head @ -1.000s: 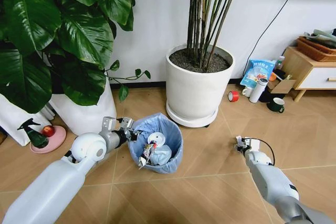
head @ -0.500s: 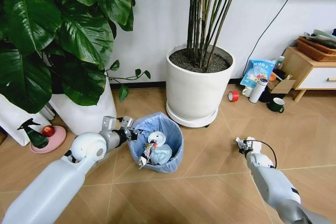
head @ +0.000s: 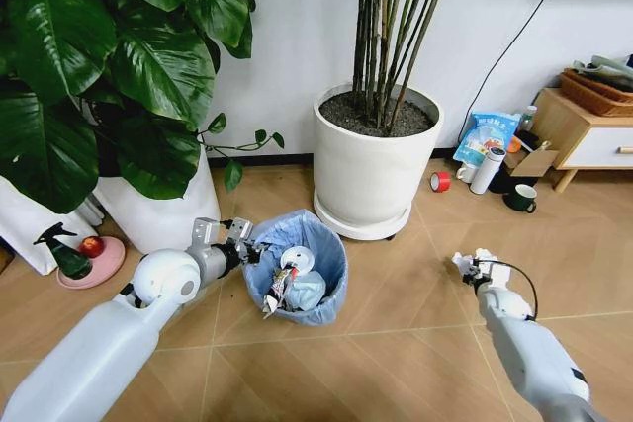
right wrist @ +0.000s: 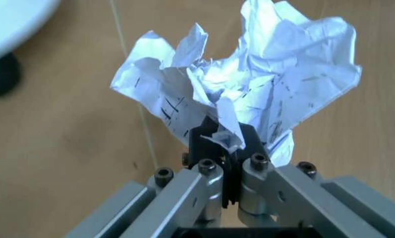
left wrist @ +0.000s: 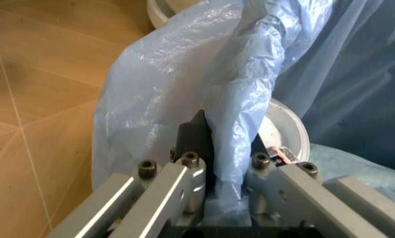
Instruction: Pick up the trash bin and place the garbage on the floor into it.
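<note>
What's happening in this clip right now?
The robot is tidying litter. Its left gripper has its jaws shut on the bag-lined rim of the trash bin, which already holds a few pieces of garbage. Off to the right, the right gripper has its jaws shut on a piece of crumpled white paper above the floor, well apart from the bin.
</note>
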